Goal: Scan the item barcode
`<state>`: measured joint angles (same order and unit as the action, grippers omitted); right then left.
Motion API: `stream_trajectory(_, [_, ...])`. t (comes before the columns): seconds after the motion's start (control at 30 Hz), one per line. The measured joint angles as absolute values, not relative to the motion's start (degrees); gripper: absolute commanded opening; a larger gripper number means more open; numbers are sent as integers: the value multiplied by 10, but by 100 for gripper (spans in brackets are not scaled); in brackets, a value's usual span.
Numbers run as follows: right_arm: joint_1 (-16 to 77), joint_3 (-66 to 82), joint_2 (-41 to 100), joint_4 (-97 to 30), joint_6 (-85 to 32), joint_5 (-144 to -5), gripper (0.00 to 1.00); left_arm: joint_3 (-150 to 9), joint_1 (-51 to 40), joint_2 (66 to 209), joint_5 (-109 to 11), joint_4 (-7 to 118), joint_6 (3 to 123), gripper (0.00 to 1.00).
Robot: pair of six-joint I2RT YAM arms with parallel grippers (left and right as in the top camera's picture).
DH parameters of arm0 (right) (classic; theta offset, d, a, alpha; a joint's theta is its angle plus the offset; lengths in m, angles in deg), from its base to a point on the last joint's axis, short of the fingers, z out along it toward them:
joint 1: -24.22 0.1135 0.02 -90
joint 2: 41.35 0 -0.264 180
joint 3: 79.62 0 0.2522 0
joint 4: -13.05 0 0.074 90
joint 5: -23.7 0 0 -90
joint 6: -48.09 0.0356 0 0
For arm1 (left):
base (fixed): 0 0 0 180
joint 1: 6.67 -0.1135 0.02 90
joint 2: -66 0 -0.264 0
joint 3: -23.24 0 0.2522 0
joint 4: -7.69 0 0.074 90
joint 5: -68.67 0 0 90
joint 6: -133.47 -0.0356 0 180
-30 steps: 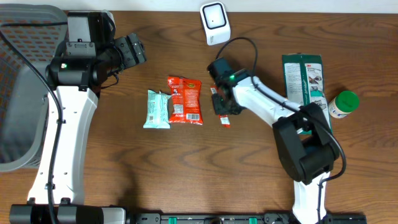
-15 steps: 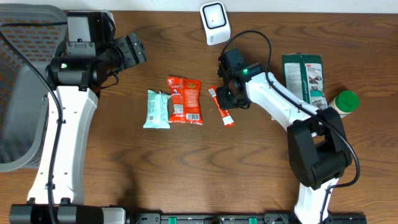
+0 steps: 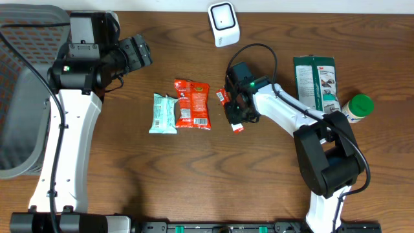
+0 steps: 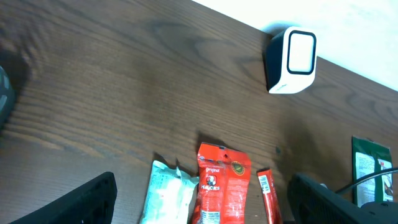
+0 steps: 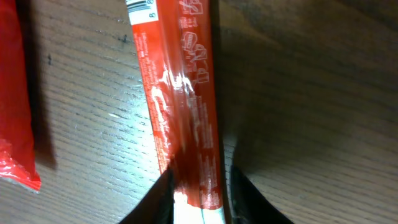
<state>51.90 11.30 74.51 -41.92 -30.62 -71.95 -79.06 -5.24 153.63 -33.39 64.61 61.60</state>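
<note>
The item, a thin red stick packet (image 3: 237,127), lies on the wooden table right of the other snacks; its barcode end (image 5: 140,7) faces up. My right gripper (image 3: 236,111) is down over its middle. In the right wrist view the two dark fingers (image 5: 160,198) are on both sides of the red stick packet (image 5: 186,93), but the right gripper (image 5: 199,190) is still part open, not yet shut on it. The white barcode scanner (image 3: 223,23) stands at the table's far edge. My left gripper (image 3: 139,52) hangs high at the left, wide open and holding nothing, also seen as the left gripper (image 4: 205,202).
A red snack bag (image 3: 192,103) and a mint-green bar (image 3: 163,114) lie left of the stick. A green 3M pack (image 3: 317,81) and a green-capped bottle (image 3: 357,107) sit at the right. A grey plastic basket (image 3: 19,97) stands beside the left arm.
My right gripper drew back toward the scanner, then came down again over the stick, and its fingers stayed part open. The left arm has not moved.
</note>
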Motion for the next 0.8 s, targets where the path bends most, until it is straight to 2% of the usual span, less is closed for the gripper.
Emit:
stream_trajectory(0.1, [519, 113, 745, -419, -315, -717, 20, -791, -52, 1536, -334, 646, 616, 88])
stream_trajectory(0.27, [519, 113, 745, -420, -321, -710, 28, -791, -52, 1536, -334, 646, 616, 88])
stream_trajectory(0.4, [519, 113, 745, -428, -323, -708, 21, -791, -52, 1536, -334, 646, 616, 88])
stream_trajectory(0.5, [519, 113, 745, -429, -325, -708, 19, -791, -52, 1536, -334, 646, 616, 88])
stream_trajectory(0.53, [519, 112, 745, -428, -325, -709, 13, -791, -52, 1536, -334, 646, 616, 88])
stream_trajectory(0.57, [519, 111, 745, -428, -325, -712, 1, -791, -52, 1536, -334, 646, 616, 88])
stream_trajectory(0.8, [514, 109, 744, -431, -341, -728, 1, -791, -52, 1536, -334, 646, 616, 88])
